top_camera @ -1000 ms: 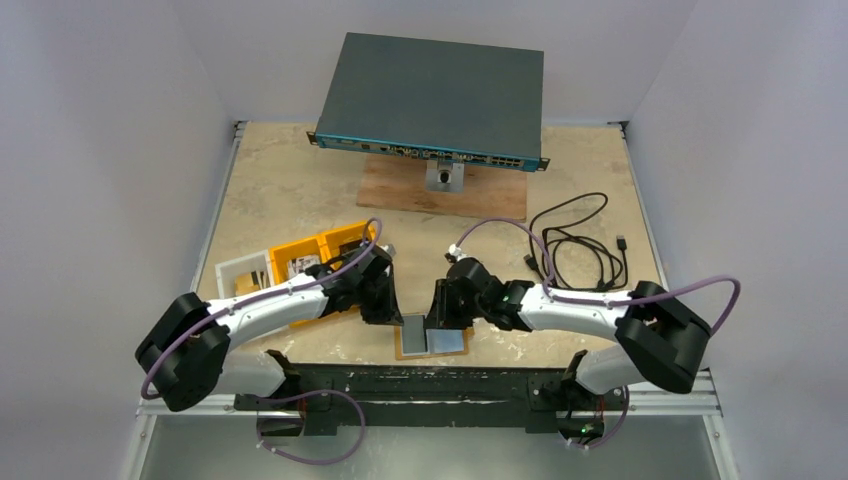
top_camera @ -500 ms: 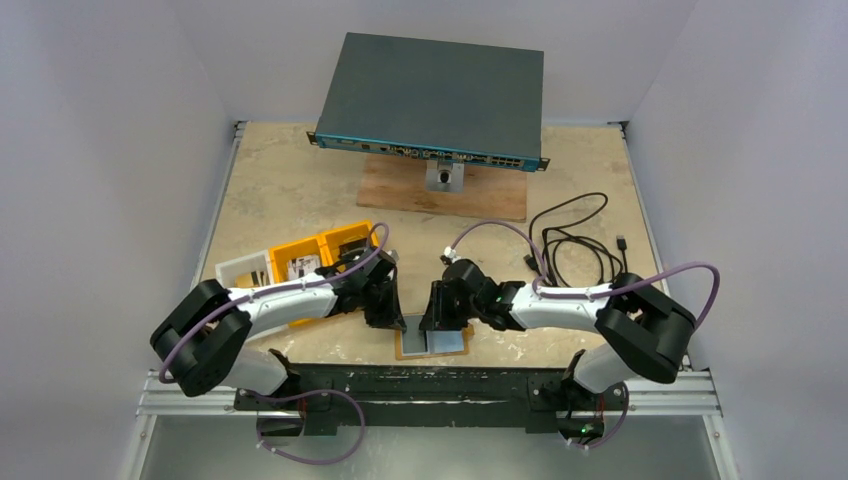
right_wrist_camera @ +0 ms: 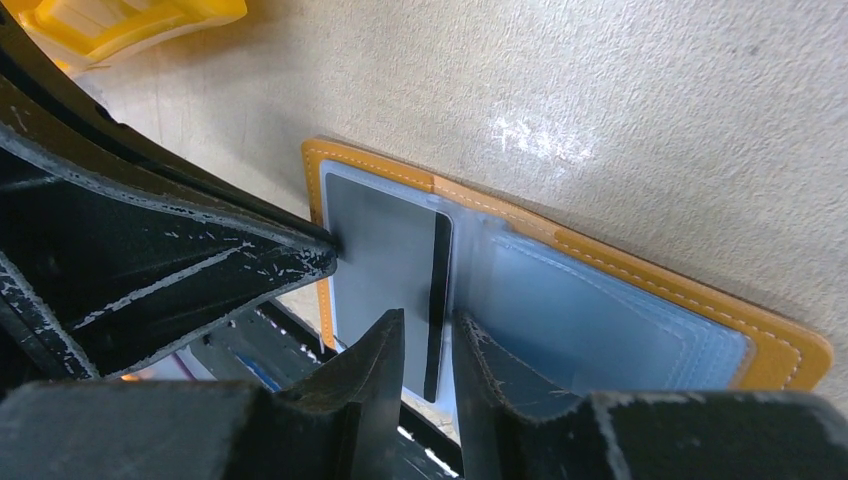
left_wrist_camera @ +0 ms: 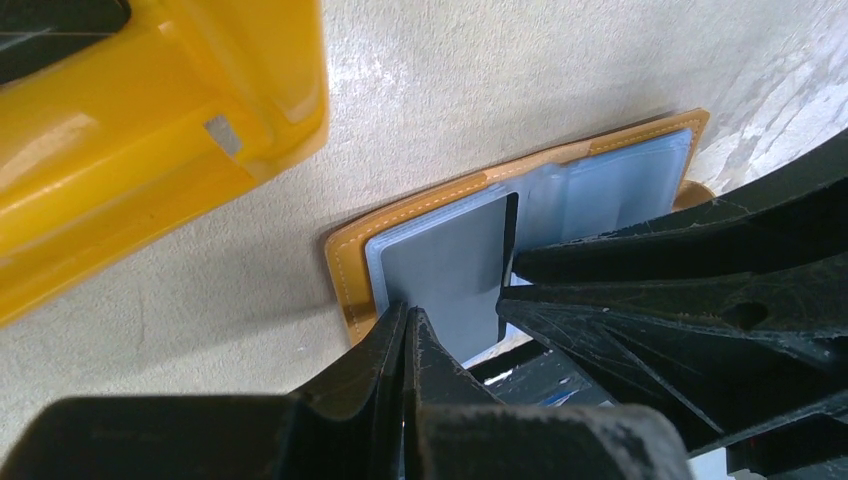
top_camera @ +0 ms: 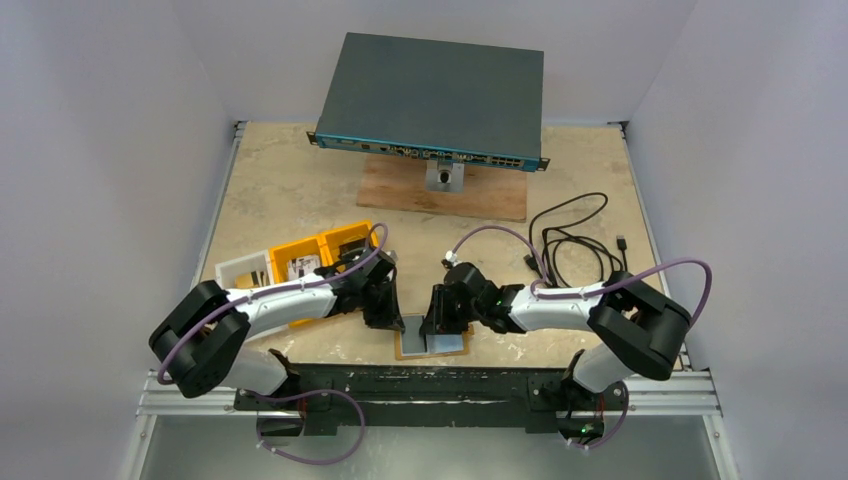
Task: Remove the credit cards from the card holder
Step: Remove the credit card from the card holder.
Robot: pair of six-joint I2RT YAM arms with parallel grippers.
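The tan card holder (top_camera: 404,352) lies open at the table's near edge. It also shows in the left wrist view (left_wrist_camera: 345,275) and the right wrist view (right_wrist_camera: 650,285). A grey credit card (right_wrist_camera: 385,255) sits on its left page, its dark right edge raised off the clear sleeves; it shows in the left wrist view too (left_wrist_camera: 450,270). My left gripper (left_wrist_camera: 408,318) is shut with nothing between its jaws, its tip resting on the card's near left part. My right gripper (right_wrist_camera: 430,335) stands with its jaws narrowly apart, astride the card's raised edge. In the top view the left gripper (top_camera: 397,318) and right gripper (top_camera: 432,322) meet over the holder.
A yellow compartment tray (top_camera: 310,262) (left_wrist_camera: 150,130) and a white bin (top_camera: 243,273) sit left of the holder, the tray close to my left gripper. A network switch (top_camera: 432,100) stands on a wooden board (top_camera: 440,195) at the back. A black cable (top_camera: 580,245) lies at right.
Both arms have drawn in a little toward the holder. The right gripper has come down slightly over the card's edge. The holder has not moved.
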